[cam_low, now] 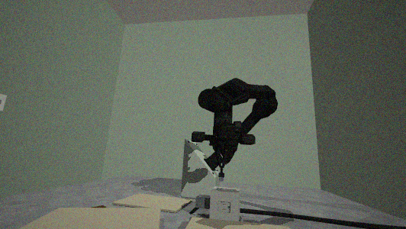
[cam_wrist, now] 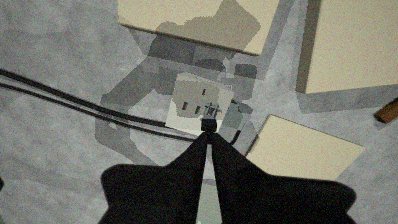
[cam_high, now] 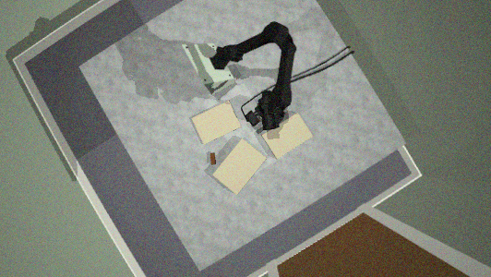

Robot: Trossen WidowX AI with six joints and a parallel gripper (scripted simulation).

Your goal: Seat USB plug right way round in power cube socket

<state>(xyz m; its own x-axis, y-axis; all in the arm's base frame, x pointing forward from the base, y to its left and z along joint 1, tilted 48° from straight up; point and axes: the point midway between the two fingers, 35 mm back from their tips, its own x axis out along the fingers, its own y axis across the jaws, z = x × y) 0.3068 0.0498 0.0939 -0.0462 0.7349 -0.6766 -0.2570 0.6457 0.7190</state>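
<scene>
Nearest me are two cream slabs: a broad one point(cam_high: 240, 166) point(cam_low: 99, 219) point(cam_wrist: 355, 45) on the left and another point(cam_high: 295, 134) point(cam_low: 221, 225) point(cam_wrist: 200, 20) in front of the cube, with the arm's shadow across part of it. A small brown block point(cam_high: 212, 158) point(cam_low: 98, 207) point(cam_wrist: 386, 110) lies near the broad one.

The white cube point(cam_low: 225, 204) point(cam_wrist: 177, 119) stands just behind the front slab, upright, with slots in its top. Two dark cables point(cam_high: 318, 66) point(cam_low: 286, 214) point(cam_wrist: 75, 100) run off to my right. Right above the cube, its metal end pointing down, hangs the plug point(cam_low: 221, 174) point(cam_wrist: 209, 125); it's out of the socket, with a gap beneath it. The gripper point(cam_high: 273, 125) point(cam_low: 221, 166) point(cam_wrist: 209, 136) has its fingertips closed narrow on it. Which way round the plug is, I can't tell.

Farther back, to the left, is a third slab point(cam_high: 215, 121) point(cam_low: 153, 202) point(cam_wrist: 307, 150). Behind the cube rises the pale stand point(cam_high: 221, 76) point(cam_low: 191, 183), and the black arm point(cam_high: 286, 55) point(cam_low: 267, 99) arches high in front of the green wall point(cam_low: 172, 76)
</scene>
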